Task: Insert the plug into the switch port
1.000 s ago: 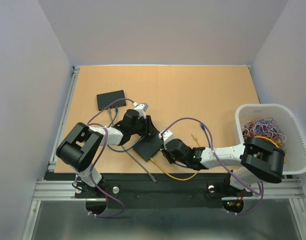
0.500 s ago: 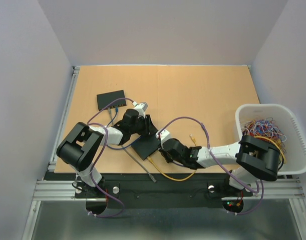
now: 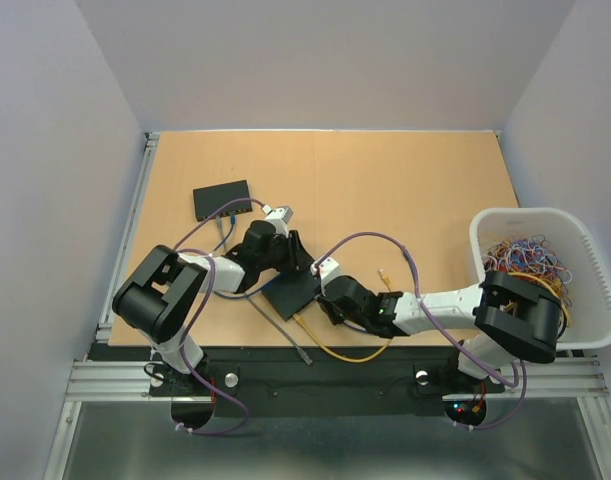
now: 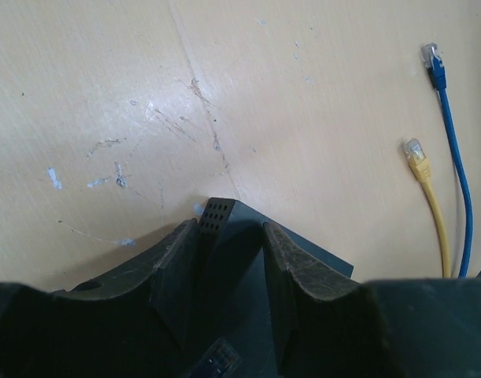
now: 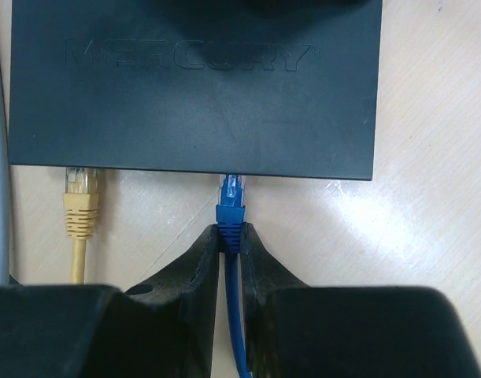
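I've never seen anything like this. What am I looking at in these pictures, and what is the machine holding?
Two robot arms, left and right, are bolted at the near edge of a table. The wide picture comes from a camera above and behind them; the close-ups come from cameras on their wrists. On the table lie a black switch and a second switch farther back; a white basket of cables stands at the right. The left gripper clamps the switch. The right gripper pinches a blue plug, its tip at the switch's edge, beside a yellow plug.
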